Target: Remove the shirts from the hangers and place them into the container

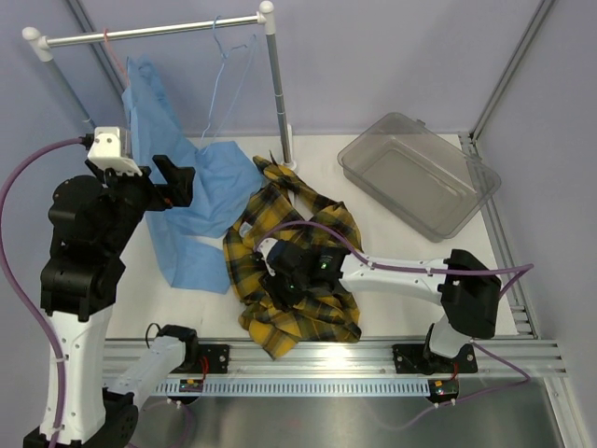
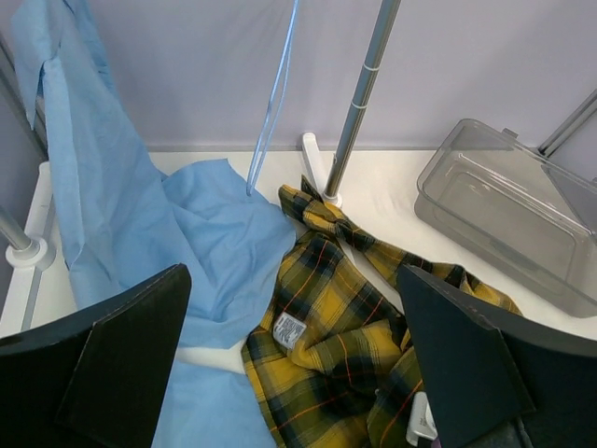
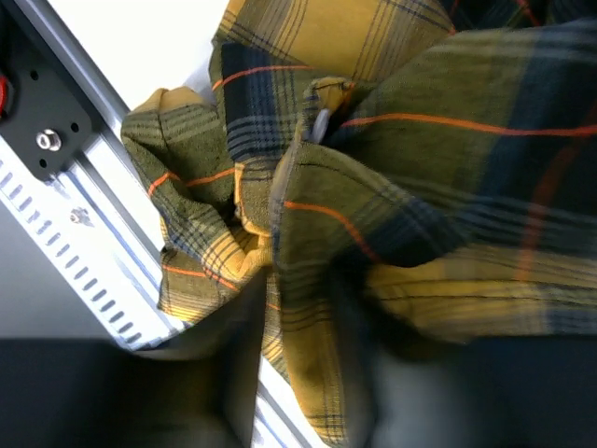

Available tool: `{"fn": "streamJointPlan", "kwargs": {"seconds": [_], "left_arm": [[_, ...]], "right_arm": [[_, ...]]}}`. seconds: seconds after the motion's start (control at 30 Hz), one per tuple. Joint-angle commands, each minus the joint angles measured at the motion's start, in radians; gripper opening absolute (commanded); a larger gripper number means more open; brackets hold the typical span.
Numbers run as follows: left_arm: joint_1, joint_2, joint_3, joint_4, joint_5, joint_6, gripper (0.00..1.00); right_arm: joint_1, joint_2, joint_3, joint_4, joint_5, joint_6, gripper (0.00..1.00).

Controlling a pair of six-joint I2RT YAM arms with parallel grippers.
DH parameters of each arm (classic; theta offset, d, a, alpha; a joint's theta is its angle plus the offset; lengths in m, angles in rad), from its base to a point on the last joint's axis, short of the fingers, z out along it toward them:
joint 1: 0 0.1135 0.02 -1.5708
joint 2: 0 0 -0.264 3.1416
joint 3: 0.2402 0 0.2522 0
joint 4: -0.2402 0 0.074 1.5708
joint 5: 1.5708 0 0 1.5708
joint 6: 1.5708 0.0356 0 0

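The plaid flannel shirt (image 1: 312,317) looked limp and light, best pinched at a fold; left tool (image 2: 291,275) gaped, right tool (image 1: 278,285) I couldn't tell.

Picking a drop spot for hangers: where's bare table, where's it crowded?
Bare table between the plaid shirt and the bin, behind the right arm; a narrow strip between the left arm and the blue shirt. The bin looks empty. Crowded: centre and left, where both shirts spread out below the rack.

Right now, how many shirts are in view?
2. The light blue shirt hangs from the rack's left end and spills onto the table; the yellow-and-black plaid shirt lies crumpled on the table to its right. The container looks empty, so none seems hidden.
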State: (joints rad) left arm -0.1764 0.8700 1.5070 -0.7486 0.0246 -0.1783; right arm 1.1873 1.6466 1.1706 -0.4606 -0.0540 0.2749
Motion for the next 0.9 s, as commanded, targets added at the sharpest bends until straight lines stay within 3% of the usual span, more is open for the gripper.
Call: {"fn": "streamJointPlan", "kwargs": {"seconds": [0.0,0.07,0.17,0.3,0.6,0.87], "left_arm": [[0.005,-0.023,-0.019,-0.014,-0.02,-0.01,0.99],[0.005,-0.026,-0.03,-0.026,-0.022,-0.012,0.99],[0.005,-0.037,-0.056,-0.034,-0.009,-0.026,0.99],[0.005,-0.045,-0.07,-0.035,0.0,-0.026,0.99],[0.005,-0.065,-0.05,-0.034,-0.071,0.007,0.99],[0.005,-0.069,-0.041,-0.034,-0.081,0.017,0.99]], "right_arm": [[0.011,-0.005,0.087,0.002,0.023,-0.017,0.57],[0.018,-0.01,0.1,-0.021,0.026,-0.042,0.77],[0.041,-0.018,0.118,-0.036,0.022,-0.089,0.89],[0.089,-0.007,0.156,-0.058,0.086,-0.128,0.99],[0.173,0.171,0.276,-0.174,0.333,-0.151,0.99],[0.179,0.292,0.353,-0.316,0.681,-0.115,1.0]]}}
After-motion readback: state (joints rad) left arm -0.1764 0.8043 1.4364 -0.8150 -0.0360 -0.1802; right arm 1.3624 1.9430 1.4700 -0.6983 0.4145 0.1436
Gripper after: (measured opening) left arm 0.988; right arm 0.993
